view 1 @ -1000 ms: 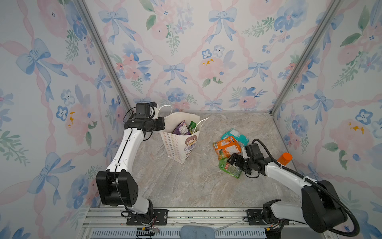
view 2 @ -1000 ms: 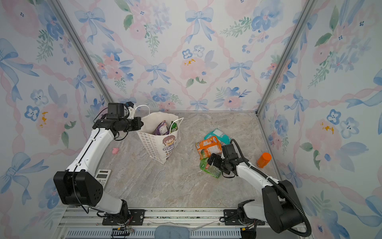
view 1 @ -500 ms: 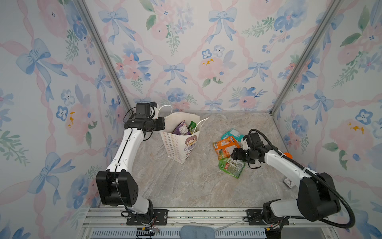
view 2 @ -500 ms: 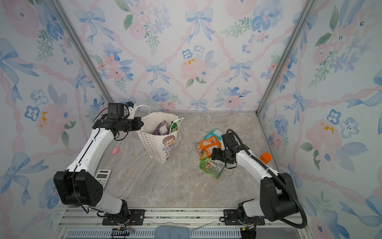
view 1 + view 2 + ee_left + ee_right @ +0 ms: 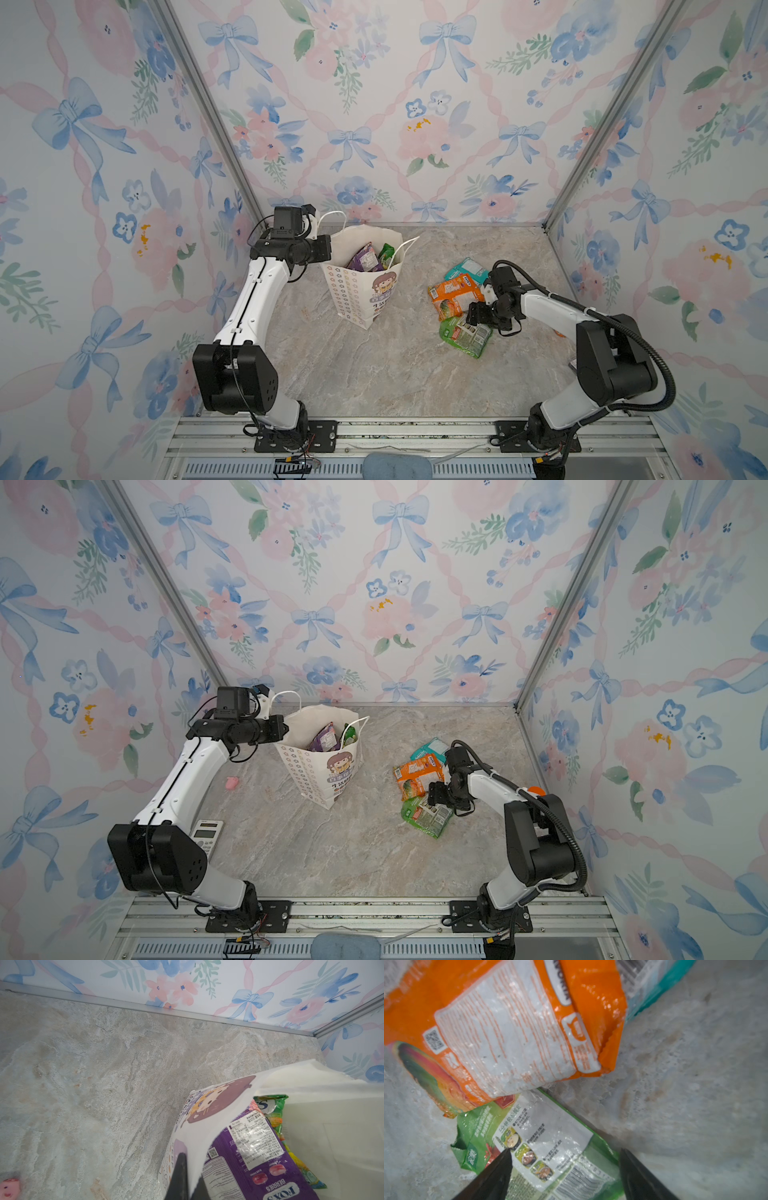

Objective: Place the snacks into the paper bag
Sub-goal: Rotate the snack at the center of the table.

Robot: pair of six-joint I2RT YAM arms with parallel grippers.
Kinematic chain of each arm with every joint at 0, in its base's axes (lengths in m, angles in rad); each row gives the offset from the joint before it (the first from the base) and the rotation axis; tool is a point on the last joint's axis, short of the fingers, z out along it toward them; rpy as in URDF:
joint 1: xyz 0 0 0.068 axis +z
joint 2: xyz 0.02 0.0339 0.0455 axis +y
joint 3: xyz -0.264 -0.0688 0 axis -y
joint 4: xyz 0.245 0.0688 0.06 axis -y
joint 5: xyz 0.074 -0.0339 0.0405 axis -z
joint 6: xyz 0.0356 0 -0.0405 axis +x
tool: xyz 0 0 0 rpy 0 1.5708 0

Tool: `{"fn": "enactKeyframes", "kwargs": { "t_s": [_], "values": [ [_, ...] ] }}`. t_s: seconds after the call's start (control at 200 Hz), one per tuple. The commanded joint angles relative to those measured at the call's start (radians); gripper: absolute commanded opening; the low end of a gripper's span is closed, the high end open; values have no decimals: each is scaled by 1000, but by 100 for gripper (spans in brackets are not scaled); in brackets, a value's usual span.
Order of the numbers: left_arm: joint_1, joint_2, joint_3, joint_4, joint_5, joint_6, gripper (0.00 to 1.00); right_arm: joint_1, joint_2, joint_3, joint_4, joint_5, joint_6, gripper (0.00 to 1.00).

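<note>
The paper bag (image 5: 357, 297) stands upright at the back left, cream with a cartoon girl on its front. A purple FOX'S pouch (image 5: 259, 1159) and a green pouch (image 5: 274, 1109) stick up inside it. My left gripper (image 5: 190, 1165) is shut on the paper bag's rim (image 5: 332, 245). To the right, three snacks lie on the table: teal (image 5: 467, 269), orange (image 5: 455, 295) and green (image 5: 465, 334). My right gripper (image 5: 564, 1153) is open and points down over the green pouch (image 5: 550, 1138), one finger on each side of its end; in both top views it hangs there (image 5: 436, 793).
An orange bottle (image 5: 536, 789) shows behind my right arm near the right wall. A small pink object (image 5: 232, 783) and a calculator (image 5: 206, 835) lie on the left, under my left arm. Floral walls close the back and both sides.
My right arm has lifted its elbow and tipped the gripper downward over the green pouch, with the jaws a little narrower. My left arm and the bag have not moved.
</note>
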Motion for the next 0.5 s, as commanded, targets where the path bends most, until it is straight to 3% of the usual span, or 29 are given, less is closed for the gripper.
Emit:
{"fn": "enactKeyframes", "kwargs": {
  "t_s": [0.0,0.335,0.495],
  "values": [
    [-4,-8,0,46,5,3,0,6,-3,-33,18,-64,19,81],
    [-6,-4,-1,45,7,1,0,187,-147,-148,155,-186,271,77],
    [-6,-4,1,46,9,1,0,193,-180,-133,110,-134,251,76]
  ]
}}
